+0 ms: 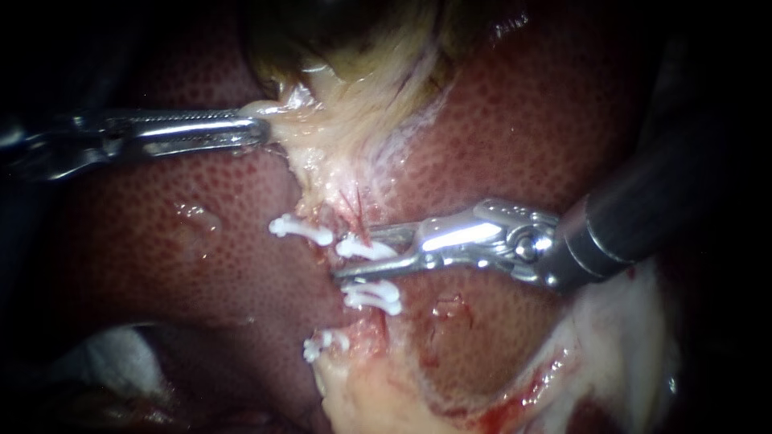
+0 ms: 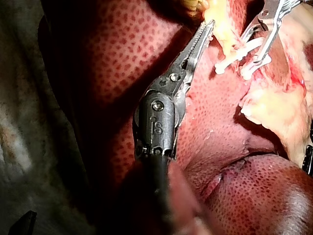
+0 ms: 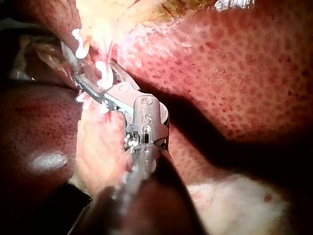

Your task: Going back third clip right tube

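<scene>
Endoscope view alone shows four clips; right instrument gapes astride one, left instrument clenches pale tissue.

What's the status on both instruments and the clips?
Left instrument jaws shut on pale tissue. Right instrument jaws open, astride a white clip. Three other clips close by; no obstruction seen.

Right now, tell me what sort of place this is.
Probably a surgical practice bench, seen close up: mottled liver, white clips, the left instrument gripping pale tissue, the right instrument at the clips.
</scene>
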You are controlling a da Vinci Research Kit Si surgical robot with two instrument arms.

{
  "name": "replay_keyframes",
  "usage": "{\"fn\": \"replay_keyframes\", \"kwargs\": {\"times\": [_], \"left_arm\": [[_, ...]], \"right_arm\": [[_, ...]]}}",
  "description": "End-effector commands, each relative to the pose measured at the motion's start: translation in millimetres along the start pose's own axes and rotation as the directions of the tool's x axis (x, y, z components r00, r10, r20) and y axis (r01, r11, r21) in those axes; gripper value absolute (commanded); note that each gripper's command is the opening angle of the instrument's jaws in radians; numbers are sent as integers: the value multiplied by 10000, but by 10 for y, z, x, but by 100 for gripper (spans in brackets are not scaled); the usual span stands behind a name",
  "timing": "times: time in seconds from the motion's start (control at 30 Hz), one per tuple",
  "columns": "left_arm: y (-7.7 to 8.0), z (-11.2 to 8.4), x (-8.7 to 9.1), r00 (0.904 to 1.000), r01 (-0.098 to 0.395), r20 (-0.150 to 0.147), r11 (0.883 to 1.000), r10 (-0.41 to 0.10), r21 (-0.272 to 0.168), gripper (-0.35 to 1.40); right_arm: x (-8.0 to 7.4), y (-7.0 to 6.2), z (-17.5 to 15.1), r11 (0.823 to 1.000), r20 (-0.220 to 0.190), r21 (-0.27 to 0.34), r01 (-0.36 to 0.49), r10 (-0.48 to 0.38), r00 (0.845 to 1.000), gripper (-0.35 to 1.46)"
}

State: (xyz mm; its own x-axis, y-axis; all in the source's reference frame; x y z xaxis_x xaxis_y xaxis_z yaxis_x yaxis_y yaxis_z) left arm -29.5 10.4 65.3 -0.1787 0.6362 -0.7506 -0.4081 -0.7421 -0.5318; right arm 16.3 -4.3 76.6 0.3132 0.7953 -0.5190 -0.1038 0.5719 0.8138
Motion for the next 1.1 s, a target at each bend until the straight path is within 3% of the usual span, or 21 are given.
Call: {"fn": "replay_keyframes", "kwargs": {"times": [0.03,0.63,0.73,0.9,1.0,1.1], "left_arm": [[0,0,0,10000,-2,0,10000,2,-1,-35],[-2,0,-1,10000,-7,0,10000,7,-12,-35],[-2,0,-2,10000,-8,0,10000,8,-11,-35],[-2,0,-2,10000,-8,0,10000,8,-13,-35],[-2,0,-2,10000,-11,-1,10000,11,-11,-35],[-2,0,-3,10000,-13,-1,10000,13,-6,-35]], "right_arm": [[0,1,-1,9999,-26,-89,95,-95,10000,49],[-3,3,-14,9989,-10,-100,455,-455,9990,49],[-9,-4,-14,9981,157,375,499,-505,9986,50],[-18,-28,-8,9936,354,940,627,-663,9972,50],[-16,-35,-4,9936,366,976,574,-613,9975,49],[-11,-30,-3,9966,238,621,551,-566,9981,49]]}}
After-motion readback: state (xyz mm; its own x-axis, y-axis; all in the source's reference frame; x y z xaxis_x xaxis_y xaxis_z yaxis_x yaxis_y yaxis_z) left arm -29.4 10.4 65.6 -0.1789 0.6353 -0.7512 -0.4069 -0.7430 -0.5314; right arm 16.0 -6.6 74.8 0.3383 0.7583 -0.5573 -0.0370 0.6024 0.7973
